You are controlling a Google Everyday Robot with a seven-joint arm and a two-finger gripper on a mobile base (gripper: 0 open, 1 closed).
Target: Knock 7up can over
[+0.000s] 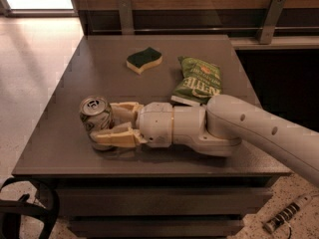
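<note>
The 7up can (94, 118) stands on the dark grey table (65, 148) near its front left, silver top facing up, leaning slightly left. My gripper (105, 122) reaches in from the right, low over the table, with its cream fingers (119, 137) closed on either side of the can. One finger lies behind the can and the other in front of it, both touching it. The white arm (249, 128) stretches away to the right edge of the view.
A green and yellow sponge (143, 59) lies at the back middle of the table. A green chip bag (198, 79) lies just behind my wrist. A wall rail runs behind the table. A black object (25, 208) sits on the floor at front left.
</note>
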